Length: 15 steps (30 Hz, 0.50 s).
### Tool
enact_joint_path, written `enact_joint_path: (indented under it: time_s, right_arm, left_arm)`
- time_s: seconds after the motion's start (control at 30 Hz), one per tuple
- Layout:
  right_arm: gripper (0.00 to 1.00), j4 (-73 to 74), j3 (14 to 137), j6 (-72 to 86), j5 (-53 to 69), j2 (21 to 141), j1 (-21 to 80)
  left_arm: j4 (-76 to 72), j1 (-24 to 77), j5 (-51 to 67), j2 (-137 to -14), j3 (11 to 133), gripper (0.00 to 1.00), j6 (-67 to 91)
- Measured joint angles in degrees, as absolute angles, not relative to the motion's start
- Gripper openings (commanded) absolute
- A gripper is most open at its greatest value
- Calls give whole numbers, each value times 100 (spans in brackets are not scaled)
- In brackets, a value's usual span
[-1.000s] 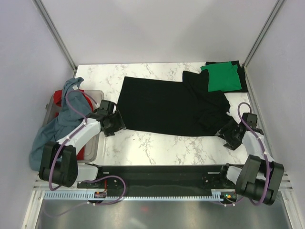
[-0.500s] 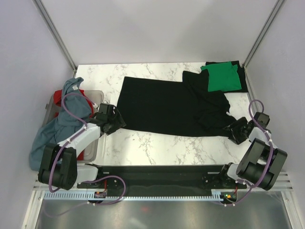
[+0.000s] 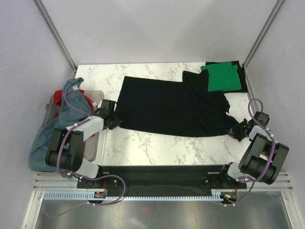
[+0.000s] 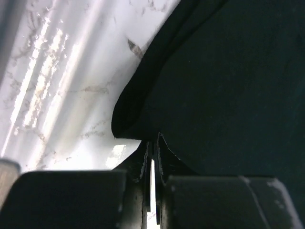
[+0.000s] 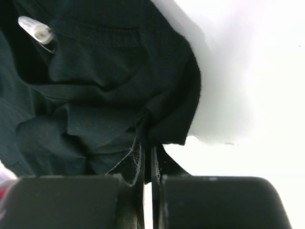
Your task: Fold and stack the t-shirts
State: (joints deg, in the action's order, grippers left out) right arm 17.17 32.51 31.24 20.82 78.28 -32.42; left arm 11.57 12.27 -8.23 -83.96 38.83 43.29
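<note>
A large black t-shirt (image 3: 162, 105) lies spread flat across the middle of the marble table. My left gripper (image 3: 116, 122) sits at its near-left corner, shut on the hem there; in the left wrist view the jaws (image 4: 152, 140) pinch the edge of the dark cloth (image 4: 224, 71). My right gripper (image 3: 234, 131) is at the bunched near-right corner, shut on a fold of black cloth (image 5: 105, 71) that runs down between its jaws (image 5: 149, 150). A folded green t-shirt (image 3: 221, 78) rests on a folded black one (image 3: 242, 78) at the far right corner.
A translucent grey bin (image 3: 93, 143) stands at the left table edge, with a grey-blue shirt (image 3: 62, 119) draped over it and a red shirt (image 3: 59, 98) inside. A small clear plastic tag (image 5: 34, 27) lies on the black cloth. White walls enclose the table on three sides.
Both grippers went from open to shut on the black t-shirt's near corners. The right gripper shifted right and up to the bunched corner; the left edged up to the hem.
</note>
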Motion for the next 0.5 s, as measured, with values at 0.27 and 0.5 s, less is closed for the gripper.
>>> enact_joint_path:
  time_s: [0.27,0.5]
  right_arm:
    - [0,2425,4381,3138,2491,7964,-3245]
    - [0,3035,5017,3227,2515,6584,-3538]
  left_arm:
    - [2515,1186,-840,-8311,5304,2,4294]
    - [3249,1035,-875,-6202,5516,2,4324]
